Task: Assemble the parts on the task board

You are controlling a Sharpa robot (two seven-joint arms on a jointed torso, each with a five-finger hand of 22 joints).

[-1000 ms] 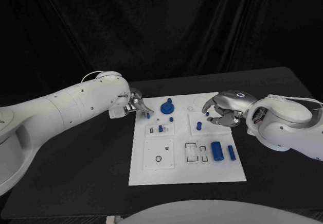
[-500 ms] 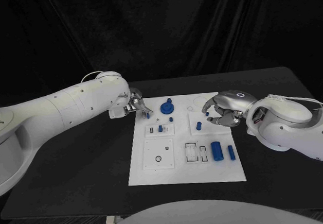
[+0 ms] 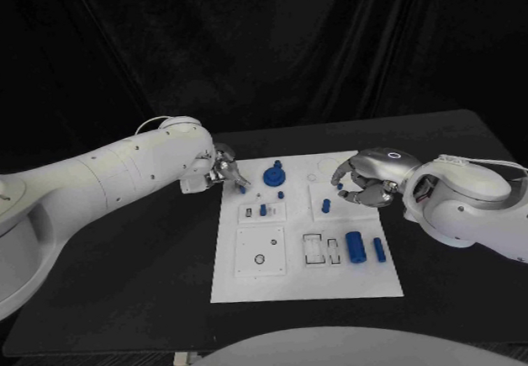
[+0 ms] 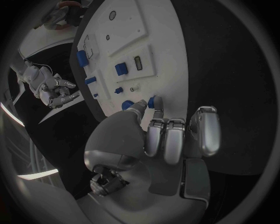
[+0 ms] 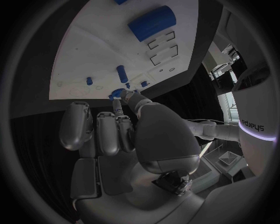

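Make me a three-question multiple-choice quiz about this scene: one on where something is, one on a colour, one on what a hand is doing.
1. Where does the big blue cylinder lie on the task board?
A. near-right part
B. far-left corner
C. off the board

2. What colour are the parts?
A. red
B. blue
C. green

3. What is the left hand doing?
A. resting flat on the table
B. pinching a small blue part
C. lifting the board

Answers:
1 A, the head view shows it near the right edge, toward the robot.
2 B, every piece on the white board is blue.
3 B, the left wrist view shows the part between its fingers.
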